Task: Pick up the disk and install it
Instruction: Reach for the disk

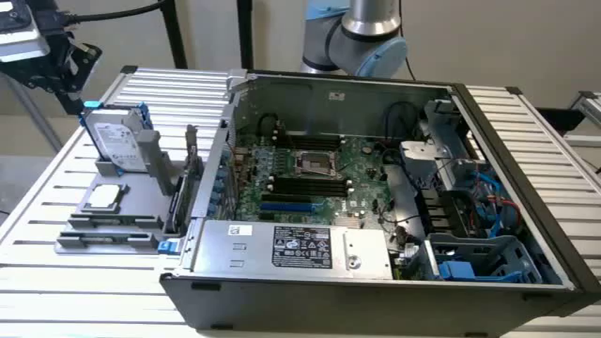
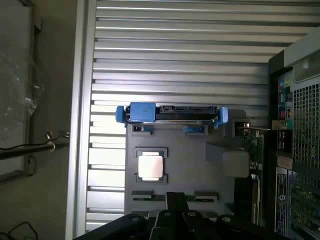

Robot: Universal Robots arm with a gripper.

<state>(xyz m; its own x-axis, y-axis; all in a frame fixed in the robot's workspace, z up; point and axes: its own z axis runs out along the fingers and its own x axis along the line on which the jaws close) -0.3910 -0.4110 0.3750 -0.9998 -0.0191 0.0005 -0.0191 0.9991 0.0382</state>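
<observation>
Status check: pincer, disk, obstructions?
Pincer shut, empty, above the disk, not touching. Disk upright on edge in grey holder, outside the case. Nothing seen between pincer and disk.

I'm in a lab or assembly workshop: slatted aluminium bench (image 1: 526,127) across the frame, opened computer case (image 1: 357,303) at its centre.
</observation>
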